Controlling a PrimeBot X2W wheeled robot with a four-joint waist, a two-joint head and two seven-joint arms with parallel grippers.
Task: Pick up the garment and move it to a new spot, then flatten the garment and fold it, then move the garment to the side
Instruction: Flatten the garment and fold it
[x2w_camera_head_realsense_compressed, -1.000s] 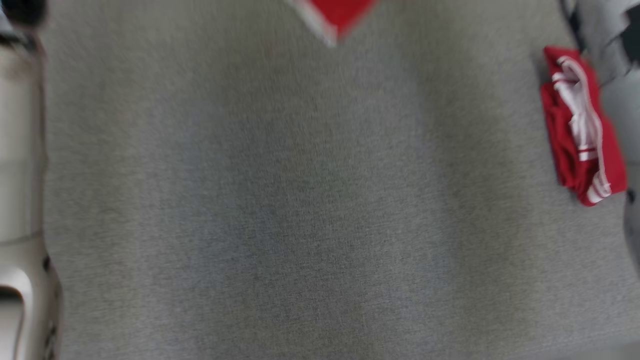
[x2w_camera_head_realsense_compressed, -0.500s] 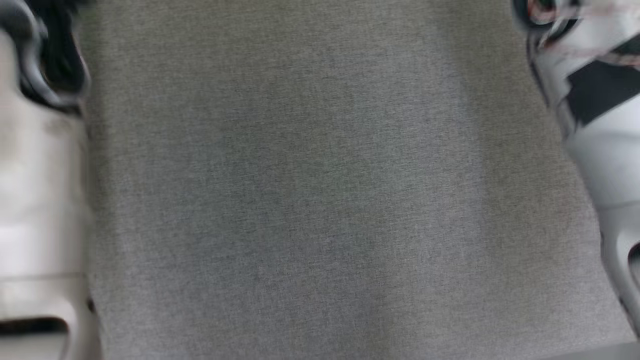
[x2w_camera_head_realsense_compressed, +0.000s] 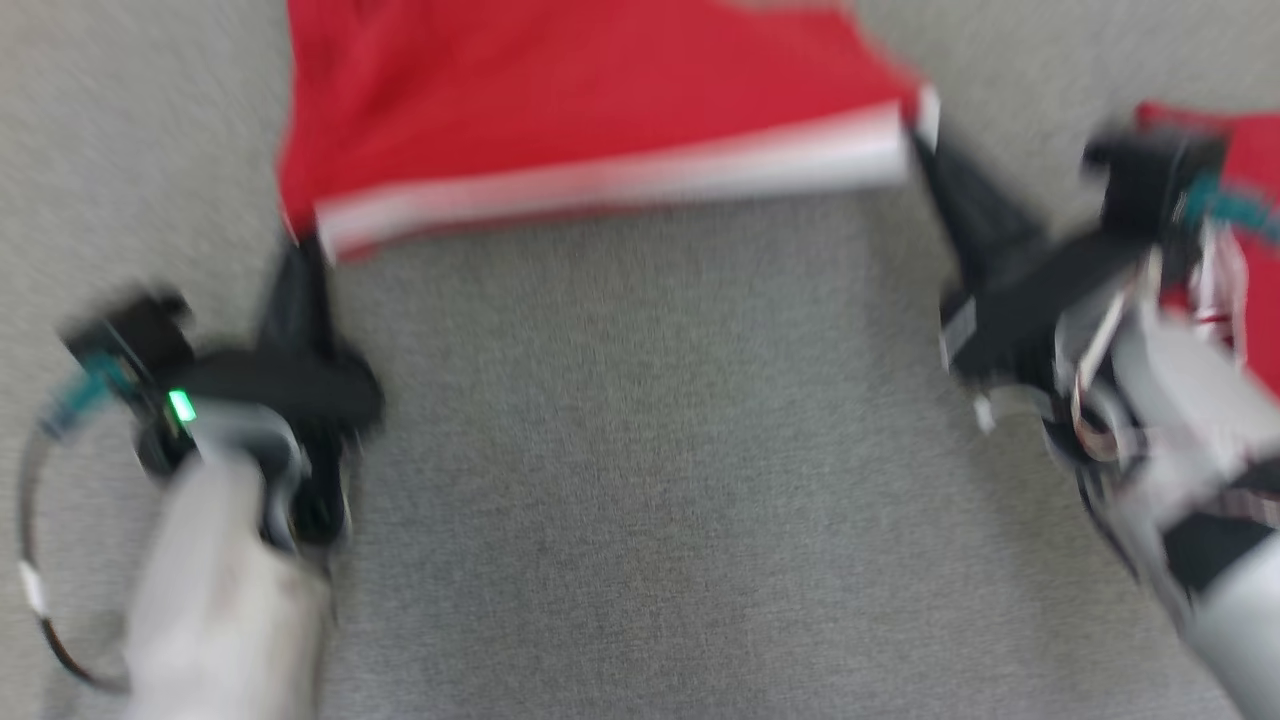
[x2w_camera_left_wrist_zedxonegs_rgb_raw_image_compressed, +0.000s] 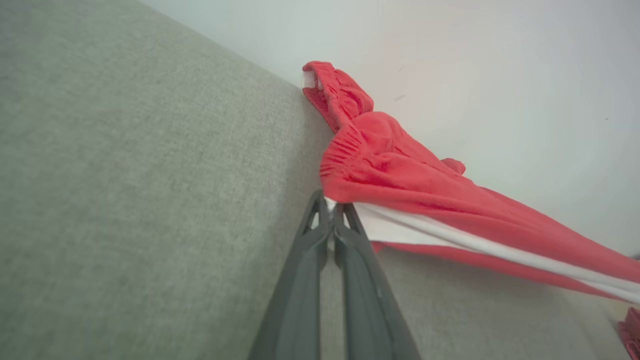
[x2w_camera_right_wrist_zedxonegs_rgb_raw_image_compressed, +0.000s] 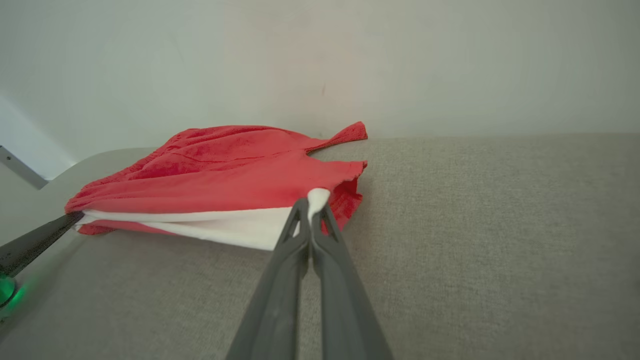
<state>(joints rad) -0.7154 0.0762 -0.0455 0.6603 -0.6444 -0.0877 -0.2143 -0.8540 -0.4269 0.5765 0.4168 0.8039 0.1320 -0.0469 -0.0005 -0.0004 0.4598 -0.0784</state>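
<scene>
A: On the grey counter, where is the red garment lying?
B: It is spreading from the left hand and right hand toward the pale wall, its white band running between them.
A: What is the left hand doing?
B: It is clenching the band's left corner, fingers pressed together on cloth.
A: And the right hand?
B: It is pinching the opposite corner likewise; another red bundle is sitting just beside that arm

No text, label, brand, number or sign can be read anywhere, not even on the red garment
</scene>
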